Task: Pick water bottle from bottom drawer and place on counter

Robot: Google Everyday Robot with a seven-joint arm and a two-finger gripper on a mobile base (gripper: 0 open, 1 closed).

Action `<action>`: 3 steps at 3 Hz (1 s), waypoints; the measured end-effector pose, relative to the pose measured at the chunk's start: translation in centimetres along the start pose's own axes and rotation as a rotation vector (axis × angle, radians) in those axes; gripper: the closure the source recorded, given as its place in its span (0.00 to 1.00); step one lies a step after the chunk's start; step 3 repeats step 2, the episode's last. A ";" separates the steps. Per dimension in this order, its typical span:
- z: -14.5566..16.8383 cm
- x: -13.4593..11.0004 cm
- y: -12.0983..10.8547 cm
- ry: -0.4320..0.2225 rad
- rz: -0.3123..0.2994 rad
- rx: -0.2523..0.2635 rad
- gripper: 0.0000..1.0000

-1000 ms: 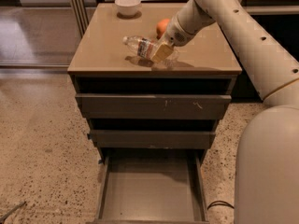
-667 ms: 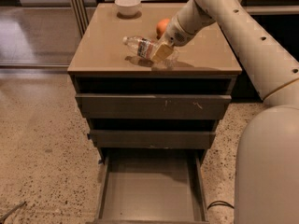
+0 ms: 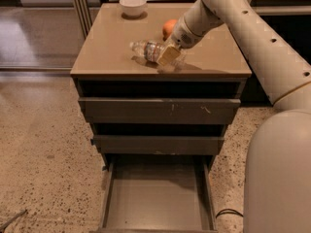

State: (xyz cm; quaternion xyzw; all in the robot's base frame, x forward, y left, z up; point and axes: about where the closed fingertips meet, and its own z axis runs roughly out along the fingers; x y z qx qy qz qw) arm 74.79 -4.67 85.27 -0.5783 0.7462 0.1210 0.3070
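Camera view: end effector (image 3: 170, 55) seemingly against clear water bottle (image 3: 147, 49), glossy counter (image 3: 109, 52)

No legible text, brand, number or sign anywhere. The small clear plastic water bottle (image 3: 146, 48), lying on the glossy tan counter (image 3: 107, 57), carries a dark label band, but its print is unreadable. The cream two-finger gripper (image 3: 169, 57) sits at the bottle, near the counter's front edge, about mid-width, and bears no markings.

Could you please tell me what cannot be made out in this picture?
All in the camera view:
Bottle: its base end is hidden by the gripper over the counter.
Orange: far side behind the arm.
Bottom drawer: front cut by the lower edge.
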 end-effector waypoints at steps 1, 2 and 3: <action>0.0 0.0 0.0 0.000 0.000 0.000 0.00; 0.0 0.0 0.0 0.000 0.000 0.000 0.00; 0.0 0.0 0.0 0.000 0.000 0.000 0.00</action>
